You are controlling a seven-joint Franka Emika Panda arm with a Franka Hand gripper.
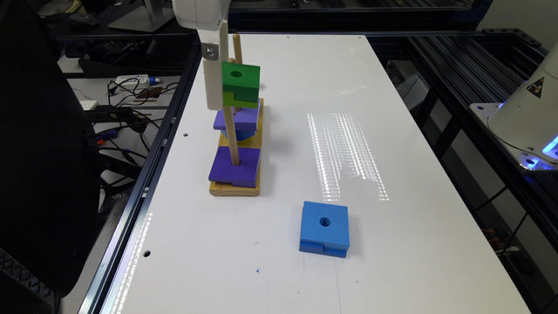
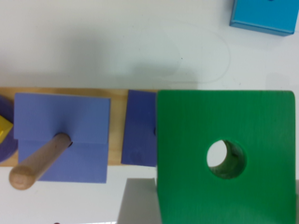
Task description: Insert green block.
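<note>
Green block (image 1: pixel 240 85) is held in the air above the wooden base (image 1: pixel 235 188), beside the upper part of the pegs, with the gripper (image 1: pixel 214 78) clamped on its sides; in the wrist view the block (image 2: pixel 226 156) is seen from above with a grey finger (image 2: pixel 138 203) against one edge. Ordered from largest to smallest, the items are as follows. White table (image 1: pixel 348 131) carries the base near the table's left edge in the exterior view. Base holds upright wooden pegs; the nearest peg (image 1: pixel 230 131) passes through a purple block (image 1: pixel 235 168), and a second purple block (image 1: pixel 237 118) sits further back, under the held block. Blue block (image 1: pixel 324 229) lies flat on the table, well apart from the base. Centre hole (image 2: pixel 226 158) of the held block is the smallest feature and the critical one. In the wrist view no peg tip is clearly visible through this hole, so alignment cannot be confirmed. Judged risk: if the hole is offset from the target peg during descent, the block's underside lands on the peg tip, then tilts or slips in the grasp, or pushes the base sideways. A tilted block can also bind on the peg partway down. The neighbouring peg (image 2: pixel 39 163) stands close, so a lateral correction may strike it.
</note>
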